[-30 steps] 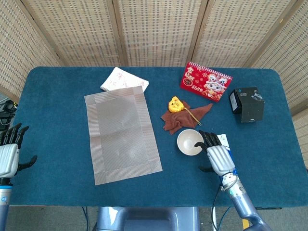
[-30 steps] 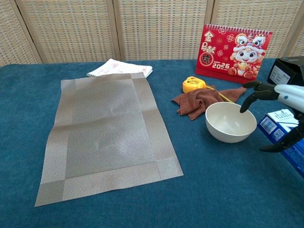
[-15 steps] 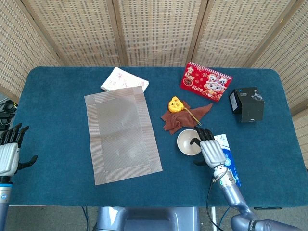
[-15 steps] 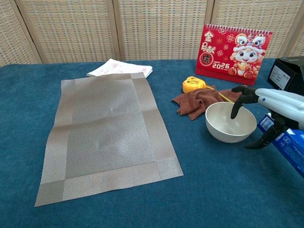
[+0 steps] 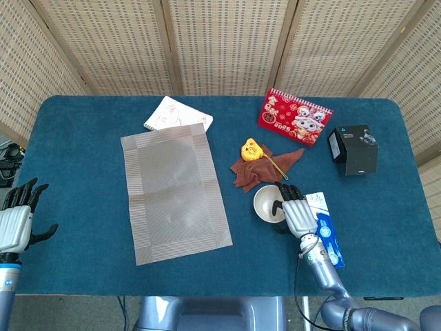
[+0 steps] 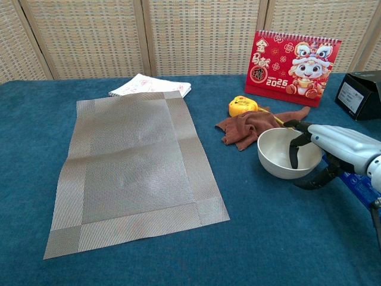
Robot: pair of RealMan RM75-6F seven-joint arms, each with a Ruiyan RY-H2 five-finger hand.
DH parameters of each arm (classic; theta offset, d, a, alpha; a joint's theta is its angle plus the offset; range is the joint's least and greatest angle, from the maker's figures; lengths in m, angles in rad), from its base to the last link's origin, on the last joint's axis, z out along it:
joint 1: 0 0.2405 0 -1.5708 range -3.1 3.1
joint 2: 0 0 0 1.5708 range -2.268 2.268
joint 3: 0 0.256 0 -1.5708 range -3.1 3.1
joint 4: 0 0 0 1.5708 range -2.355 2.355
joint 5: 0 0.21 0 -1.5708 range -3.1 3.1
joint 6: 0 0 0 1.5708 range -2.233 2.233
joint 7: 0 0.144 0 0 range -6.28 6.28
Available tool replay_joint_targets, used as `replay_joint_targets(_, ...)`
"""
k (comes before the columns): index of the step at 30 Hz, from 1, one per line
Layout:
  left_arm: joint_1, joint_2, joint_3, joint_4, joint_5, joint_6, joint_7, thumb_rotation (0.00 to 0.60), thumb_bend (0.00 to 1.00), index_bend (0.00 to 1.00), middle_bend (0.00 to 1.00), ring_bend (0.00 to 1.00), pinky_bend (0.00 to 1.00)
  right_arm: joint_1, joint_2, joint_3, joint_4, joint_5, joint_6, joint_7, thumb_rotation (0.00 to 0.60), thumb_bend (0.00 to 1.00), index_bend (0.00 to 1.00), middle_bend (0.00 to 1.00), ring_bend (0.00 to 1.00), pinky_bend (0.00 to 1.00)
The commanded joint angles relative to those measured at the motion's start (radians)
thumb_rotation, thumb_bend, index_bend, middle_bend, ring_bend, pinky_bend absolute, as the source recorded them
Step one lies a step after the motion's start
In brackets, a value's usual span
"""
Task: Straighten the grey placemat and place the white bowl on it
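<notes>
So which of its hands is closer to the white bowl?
The right hand: its fingers reach over the white bowl's rim. The left hand hangs off the table's far left edge, well away.

Head view: looks steeply down from high up, taking in the whole table point(image 5: 83, 124) and the screen point(image 5: 220, 41) behind it.
Chest view: low and close, facing forward across the tabletop (the left hand point(image 5: 14, 224) falls outside it).
Shared: the right hand point(image 5: 295, 212) point(image 6: 333, 152), the bowl point(image 5: 265, 203) point(image 6: 280, 156) under its fingers, and the placemat point(image 5: 172, 193) point(image 6: 131, 170) well to its left.
</notes>
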Motion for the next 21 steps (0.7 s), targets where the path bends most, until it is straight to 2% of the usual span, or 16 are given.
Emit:
replay_joint_targets(1, 0.001, -0.001, -0.003, 0.000, -0.001, 0.002, -0.005, 0.600, 0.24, 0.13, 0.00, 0.00, 0.00, 0.001, -0.033, -0.005, 0.043, -0.031, 0.034, 0.034, 0.600, 0.44, 0.72, 0.15, 0.00, 0.00)
replay_joint_targets(5, 0.005, -0.001, -0.007, -0.002, 0.005, 0.010, -0.010, 0.600, 0.24, 0.14, 0.00, 0.00, 0.00, -0.001, -0.047, -0.008, 0.068, -0.055, 0.058, 0.065, 0.600, 0.45, 0.76, 0.17, 0.00, 0.00)
replay_joint_targets(16, 0.008, -0.008, -0.006, -0.004, 0.017, 0.013, 0.000, 0.600, 0.24, 0.16, 0.00, 0.00, 0.00, -0.008, -0.046, -0.010, 0.084, -0.075, 0.091, 0.091, 0.600, 0.46, 0.77, 0.17, 0.00, 0.00)
replay_joint_targets(21, 0.008, -0.011, -0.006, -0.003, 0.016, 0.011, 0.005, 0.600, 0.24, 0.16, 0.00, 0.00, 0.00, -0.002, -0.040, 0.006, 0.088, -0.076, 0.099, 0.101, 0.600, 0.46, 0.77, 0.17, 0.00, 0.00)
